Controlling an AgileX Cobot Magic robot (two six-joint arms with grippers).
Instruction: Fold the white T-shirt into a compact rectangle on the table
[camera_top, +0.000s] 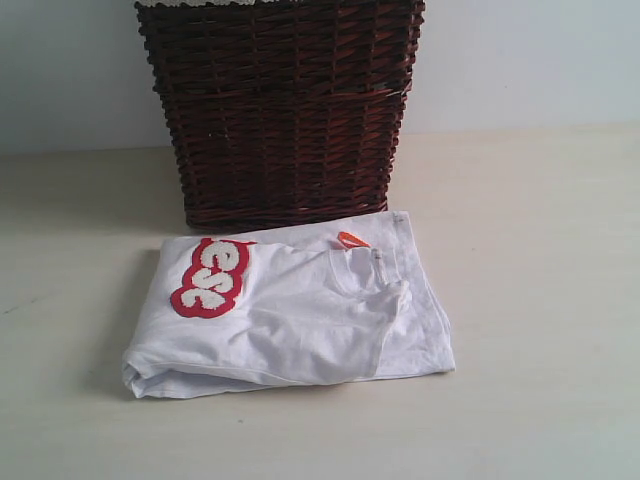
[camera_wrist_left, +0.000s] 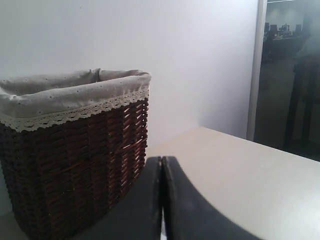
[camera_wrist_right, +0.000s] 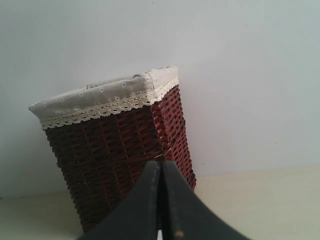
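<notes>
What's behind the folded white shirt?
A dark wicker basket stands just behind the white T-shirt on the table. What is inside the basket cannot be seen.

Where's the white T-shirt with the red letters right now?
In the exterior view, the white T-shirt lies folded on the table, near the middle, just in front of the dark wicker basket.

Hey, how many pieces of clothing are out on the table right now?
1: the white T-shirt, folded, lies on the table right in front of the dark wicker basket. The basket's inside is not visible, so more could be hidden there.
</notes>
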